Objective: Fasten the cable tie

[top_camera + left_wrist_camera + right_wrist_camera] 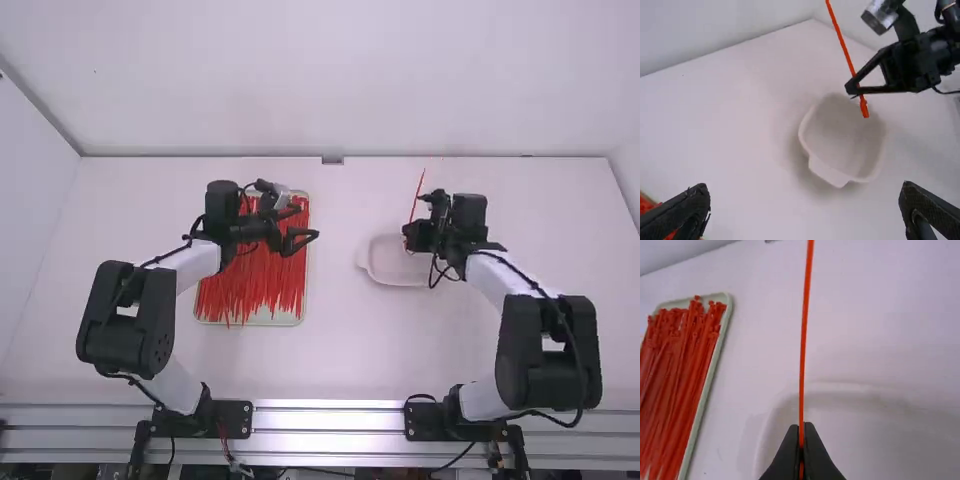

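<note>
One cable tie (804, 340) is picked, none fastened: my right fingers (790, 455) pinch its lower end, strap upright over the white bowl (805, 132). By the tray (270, 322), my left fingers (682, 210) hang spread (letting the tie go into the bowl remains).

- I can read no text, number, label or sign on the bench (130, 200), the tray (304, 295) or the bowl (383, 265).
- The cable tie (417, 198) in my right end effector (409, 230) bears no legible print either.
</note>
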Motion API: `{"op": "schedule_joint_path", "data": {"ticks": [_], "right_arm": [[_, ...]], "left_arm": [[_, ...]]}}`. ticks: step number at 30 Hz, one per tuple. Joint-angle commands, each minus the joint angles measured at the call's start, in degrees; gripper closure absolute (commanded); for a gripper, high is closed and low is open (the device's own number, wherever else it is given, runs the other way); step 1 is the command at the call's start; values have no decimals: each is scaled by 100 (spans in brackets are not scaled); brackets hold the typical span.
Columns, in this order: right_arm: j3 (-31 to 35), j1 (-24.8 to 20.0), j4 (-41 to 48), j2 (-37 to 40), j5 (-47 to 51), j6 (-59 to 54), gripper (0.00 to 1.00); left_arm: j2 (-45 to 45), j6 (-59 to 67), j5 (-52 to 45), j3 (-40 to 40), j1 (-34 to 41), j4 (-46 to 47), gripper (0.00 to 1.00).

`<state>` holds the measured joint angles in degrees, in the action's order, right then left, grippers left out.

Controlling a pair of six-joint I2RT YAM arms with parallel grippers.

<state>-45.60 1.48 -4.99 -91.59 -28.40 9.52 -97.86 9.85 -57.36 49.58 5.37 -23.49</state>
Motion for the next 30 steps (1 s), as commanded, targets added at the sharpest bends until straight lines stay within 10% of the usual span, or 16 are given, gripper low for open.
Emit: {"op": "schedule_joint_path", "data": {"ticks": [1,15,30], "right_arm": [[179,155,-138,83,179,122,100],[293,896,-164,83,2109,269,100],[282,885,-538,-476,2092,354,100]], "left_arm": [[-31,302,-448,39,-17,39,1],[-28,350,-802,39,-17,57,1],[-31,350,-951,39,-17,59,1]]}}
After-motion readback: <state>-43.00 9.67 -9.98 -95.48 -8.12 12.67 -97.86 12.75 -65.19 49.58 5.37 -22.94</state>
